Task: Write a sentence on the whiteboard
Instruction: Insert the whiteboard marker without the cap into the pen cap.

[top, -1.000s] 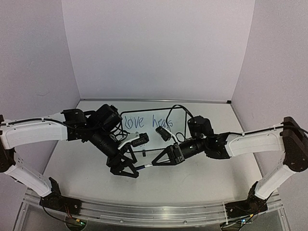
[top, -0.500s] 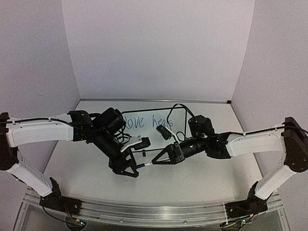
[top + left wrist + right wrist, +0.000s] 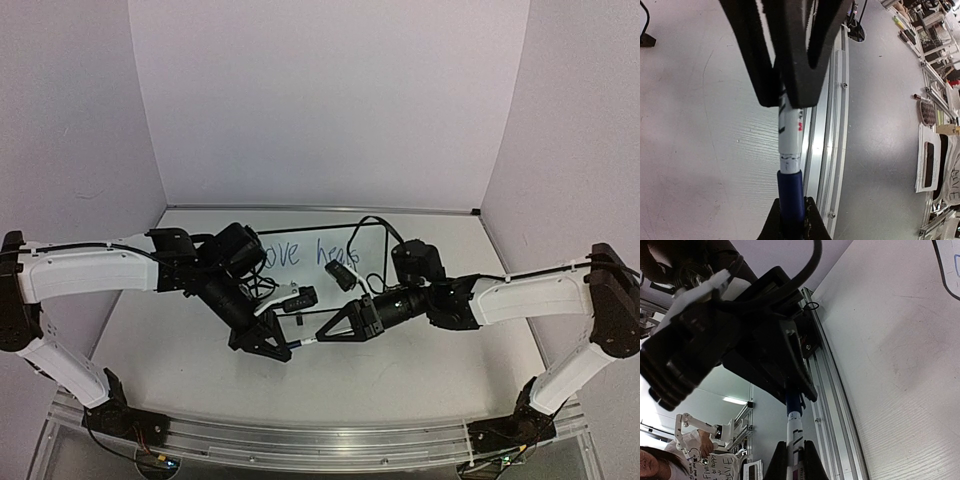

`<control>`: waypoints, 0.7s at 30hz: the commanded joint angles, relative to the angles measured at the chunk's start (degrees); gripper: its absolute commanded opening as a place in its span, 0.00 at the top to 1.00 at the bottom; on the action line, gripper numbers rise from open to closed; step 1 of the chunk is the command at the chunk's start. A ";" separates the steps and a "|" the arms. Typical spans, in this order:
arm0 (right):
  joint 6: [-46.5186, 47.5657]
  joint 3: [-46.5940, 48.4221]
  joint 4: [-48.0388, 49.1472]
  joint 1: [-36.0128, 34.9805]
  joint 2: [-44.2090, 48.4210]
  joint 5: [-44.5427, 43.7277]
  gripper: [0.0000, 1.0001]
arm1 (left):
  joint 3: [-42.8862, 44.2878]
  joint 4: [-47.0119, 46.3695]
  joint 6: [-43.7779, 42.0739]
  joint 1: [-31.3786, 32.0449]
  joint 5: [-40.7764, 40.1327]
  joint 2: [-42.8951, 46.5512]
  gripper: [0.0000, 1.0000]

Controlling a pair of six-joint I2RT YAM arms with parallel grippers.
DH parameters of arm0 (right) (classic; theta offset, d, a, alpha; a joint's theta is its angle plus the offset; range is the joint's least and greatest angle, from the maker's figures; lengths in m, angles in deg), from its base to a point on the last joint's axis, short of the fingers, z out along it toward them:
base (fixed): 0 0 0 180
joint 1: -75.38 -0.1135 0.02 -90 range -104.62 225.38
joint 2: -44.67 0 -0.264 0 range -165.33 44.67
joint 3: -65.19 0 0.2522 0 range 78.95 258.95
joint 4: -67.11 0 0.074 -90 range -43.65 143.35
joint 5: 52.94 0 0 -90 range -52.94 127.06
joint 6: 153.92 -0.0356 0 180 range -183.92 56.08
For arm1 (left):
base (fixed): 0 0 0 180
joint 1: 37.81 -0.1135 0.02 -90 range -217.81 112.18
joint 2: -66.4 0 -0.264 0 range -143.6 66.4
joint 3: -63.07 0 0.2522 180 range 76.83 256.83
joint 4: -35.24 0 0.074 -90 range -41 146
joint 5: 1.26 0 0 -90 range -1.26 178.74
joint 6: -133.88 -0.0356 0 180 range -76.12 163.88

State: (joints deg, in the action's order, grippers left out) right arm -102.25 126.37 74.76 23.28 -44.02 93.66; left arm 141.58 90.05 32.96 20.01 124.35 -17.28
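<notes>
— Now, what to do with the marker (image 3: 789, 145)?

— Hold tight at both ends. Gripping the blue end (image 3: 791, 185), most likely the cap, with the left gripper (image 3: 791, 216), squeezed shut. Gripping the white middle part with the right gripper (image 3: 792, 456), squeezed shut too.

— Pull hard?

— No, go slowly and straight along the marker. No twisting sideways, no bending. Keep both grips firm to stop any slip or drop onto the table (image 3: 420, 370).

— And where to find the whiteboard (image 3: 310, 240)?

— At the far middle of the table, just behind the two grippers, partly hidden by them.

— Anything on it?

— Yes, blue words of the sentence (image 3: 335, 253). Looks like "love hea" and a bit more. Cannot read the rest, too hidden.

— Taking the cap off or putting it on?

— Cannot tell from here. Either way, keep clear of the board, so as not to smudge the blue letters.
</notes>
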 commanded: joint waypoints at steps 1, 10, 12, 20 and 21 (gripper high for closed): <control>-0.25 0.40 2.43 -0.02 0.35 0.69 1.00 | 2.49 0.45 -0.68 0.27 2.59 -0.03 1.00; -0.01 1.90 2.63 -1.38 -1.93 1.88 1.00 | 2.93 -1.71 -1.18 0.31 6.24 -0.18 1.00; -0.27 2.22 3.17 -1.86 -2.23 1.77 1.00 | 2.93 -2.69 -0.97 0.30 7.10 -0.09 1.00; -2.09 2.70 6.23 -2.54 -3.87 2.73 1.00 | 2.63 -6.06 -0.07 0.34 9.95 -0.02 1.00; -2.17 2.75 6.45 -2.64 -3.99 2.79 1.00 | 2.74 -6.20 -0.08 0.35 10.11 -0.06 1.00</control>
State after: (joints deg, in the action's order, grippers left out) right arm -103.34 126.96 77.94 21.95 -46.11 96.90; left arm 141.65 91.02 33.11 20.01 130.11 -17.36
